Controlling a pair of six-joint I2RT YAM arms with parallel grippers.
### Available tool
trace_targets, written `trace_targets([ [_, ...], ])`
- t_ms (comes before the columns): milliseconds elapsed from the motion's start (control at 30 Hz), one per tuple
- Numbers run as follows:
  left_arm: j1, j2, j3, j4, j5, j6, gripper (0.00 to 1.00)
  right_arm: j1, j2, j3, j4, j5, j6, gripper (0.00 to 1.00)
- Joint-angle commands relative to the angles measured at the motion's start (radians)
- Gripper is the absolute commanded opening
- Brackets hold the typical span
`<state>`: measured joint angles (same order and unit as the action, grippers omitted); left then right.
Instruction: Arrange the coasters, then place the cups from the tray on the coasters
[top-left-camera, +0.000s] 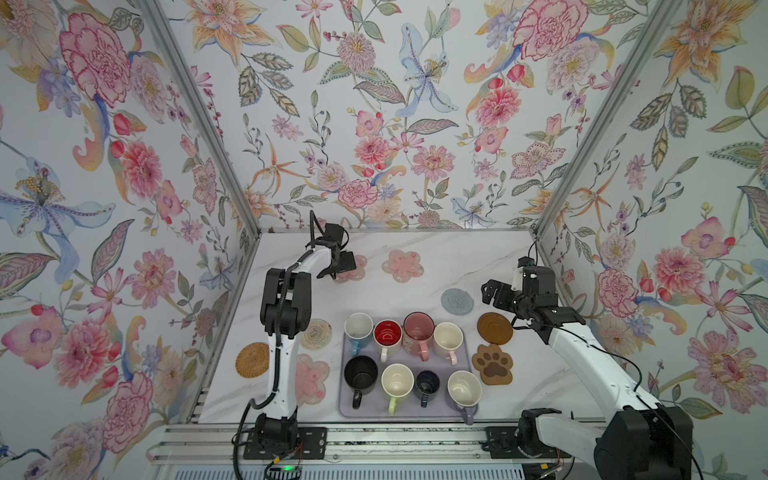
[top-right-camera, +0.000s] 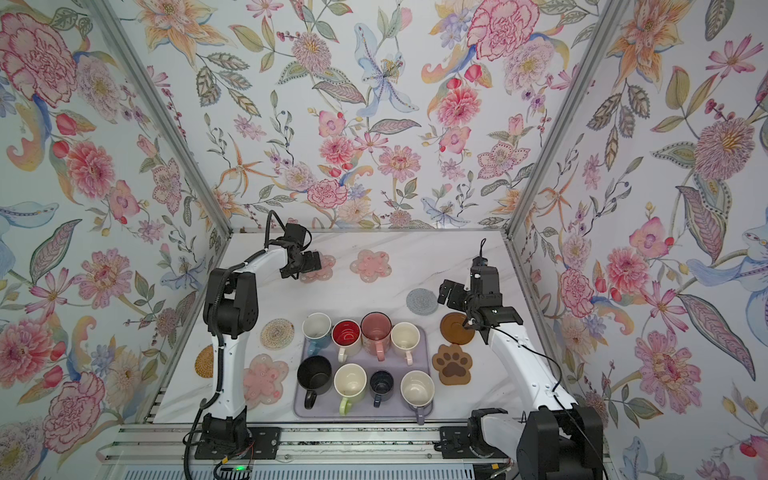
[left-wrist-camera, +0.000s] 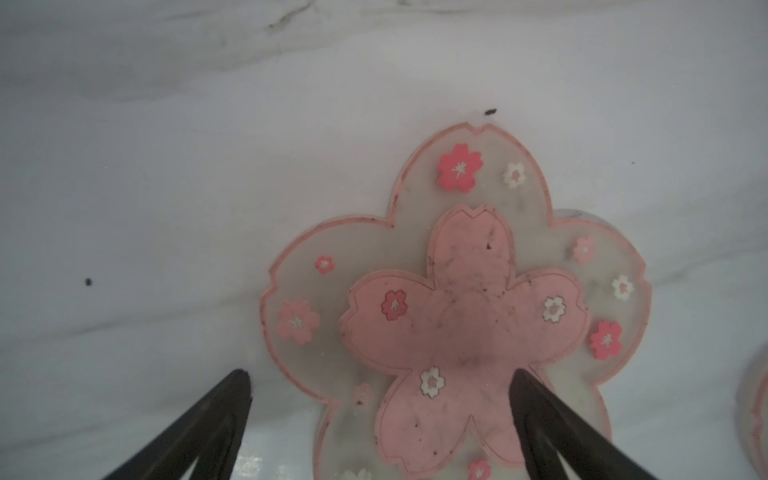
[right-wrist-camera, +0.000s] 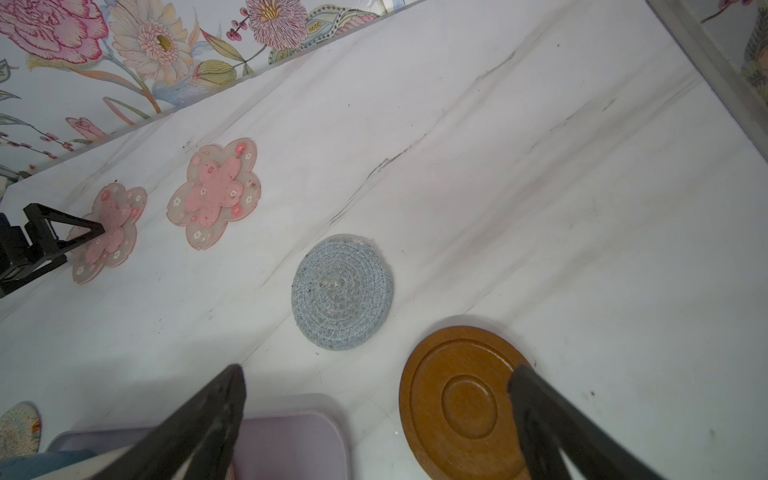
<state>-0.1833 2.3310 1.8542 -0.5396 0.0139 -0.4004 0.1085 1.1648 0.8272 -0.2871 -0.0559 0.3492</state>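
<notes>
Left gripper (left-wrist-camera: 380, 374) fingers are spread wide with nothing held, positioned over a pink flower coaster (left-wrist-camera: 465, 316). Right gripper (right-wrist-camera: 376, 370) is likewise wide and empty, one finger over the brown disc coaster (right-wrist-camera: 465, 399). All eight cups (top-left-camera: 397, 384) are seen on the tray (top-left-camera: 365, 411).

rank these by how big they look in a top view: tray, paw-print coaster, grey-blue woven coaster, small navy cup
1. tray, by far the largest
2. paw-print coaster
3. grey-blue woven coaster and small navy cup look about alike. The coaster lies farther from the camera, so I won't rank those two.
</notes>
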Motion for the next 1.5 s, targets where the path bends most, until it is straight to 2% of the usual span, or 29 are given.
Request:
trace_targets([
  [0,0.009,0.028,0.043,-0.032,-0.016,-0.006,0.99,-0.007,-0.009,-0.009,-0.009,0.002,0.010,0.99],
  [400,0.008,0.074,0.093,-0.042,0.029,-0.009,0.99,-0.010,-0.007,-0.009,-0.008,0.004,0.009,0.99],
  [967,-0.024,0.054,0.104,-0.014,0.096,-0.035,0.99,-0.012,0.007,-0.015,-0.002,0.002,0.011,0.99],
  [1467,-0.071,0.011,0.039,0.038,0.133,-0.075,0.99,-0.013,0.012,-0.028,0.009,-0.009,0.016,0.99],
])
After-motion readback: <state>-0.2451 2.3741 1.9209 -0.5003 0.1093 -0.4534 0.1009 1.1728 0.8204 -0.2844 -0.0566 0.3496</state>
